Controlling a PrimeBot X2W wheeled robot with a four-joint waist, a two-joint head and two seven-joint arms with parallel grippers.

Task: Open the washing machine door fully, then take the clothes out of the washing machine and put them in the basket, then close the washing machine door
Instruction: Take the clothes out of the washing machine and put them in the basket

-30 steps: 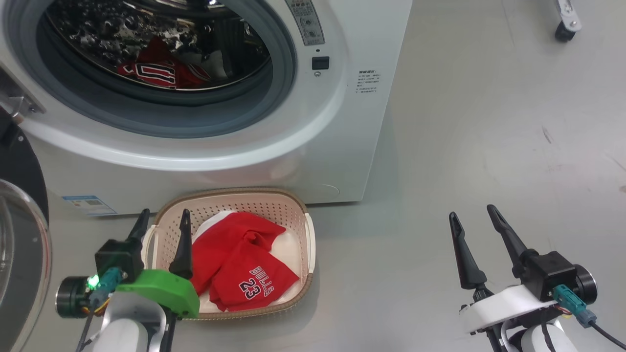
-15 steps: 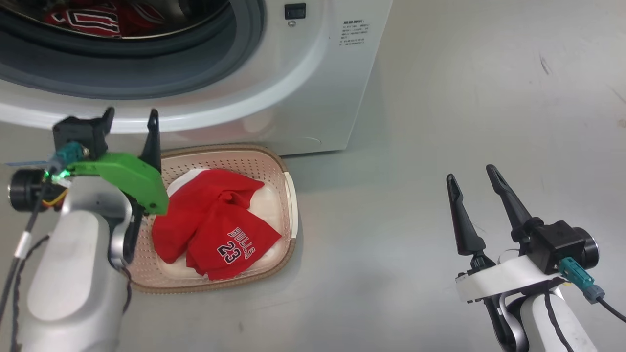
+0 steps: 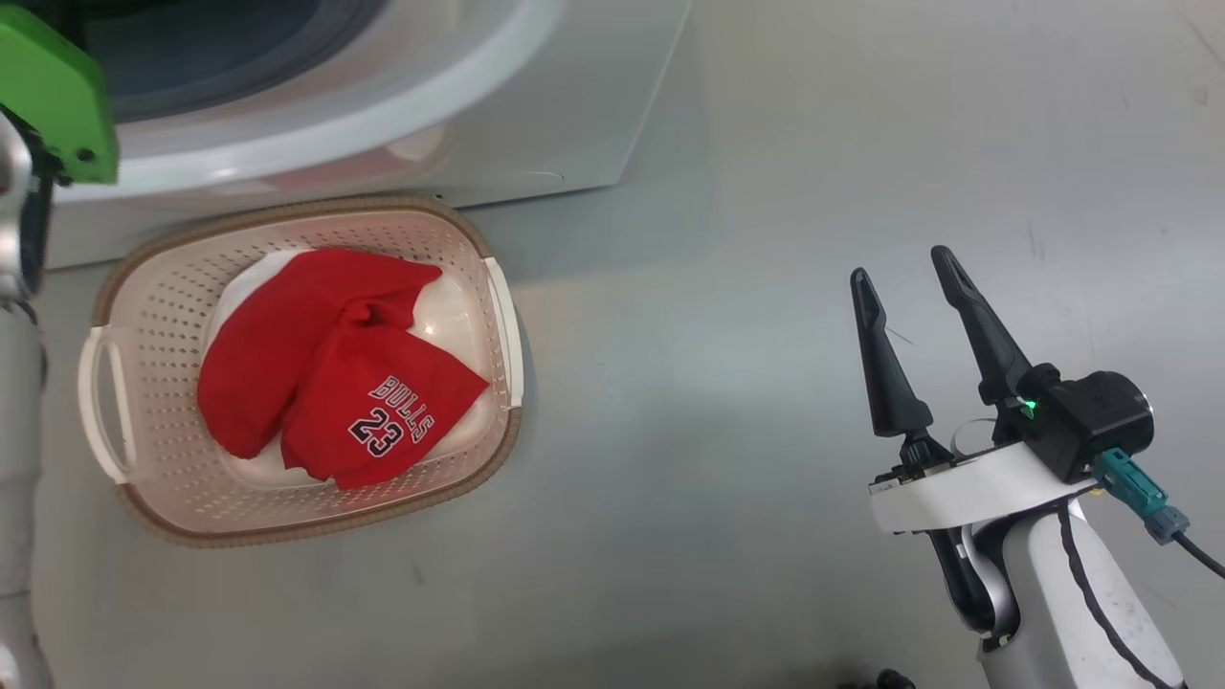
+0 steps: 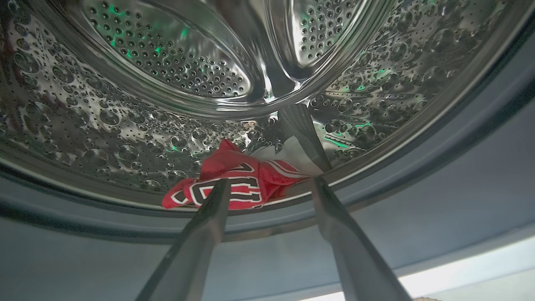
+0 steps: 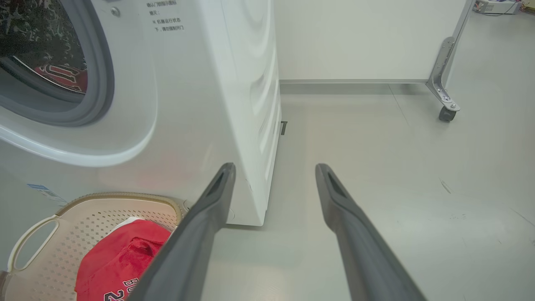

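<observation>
- Across the head view, a pale grey floor runs smooth and faintly scuffed, with the white washer at eleven o'clock.
- At nine o'clock the basket sits on that floor, just beside the washer's base. A red "BULLS 23" jersey lies in it over white fabric.
- At four o'clock the right gripper hovers above bare floor, well apart from the basket, its jaws spread and empty.
- Inside the washer's mouth, the left gripper points into the steel drum, jaws spread, holding nothing.
- Just beyond its tips the other jersey lies low in the drum, near the grey gasket.
- Behind the washer, in the right wrist view, a white wall with a baseboard stands at twelve o'clock. A metal leg on a caster rests at two o'clock.
</observation>
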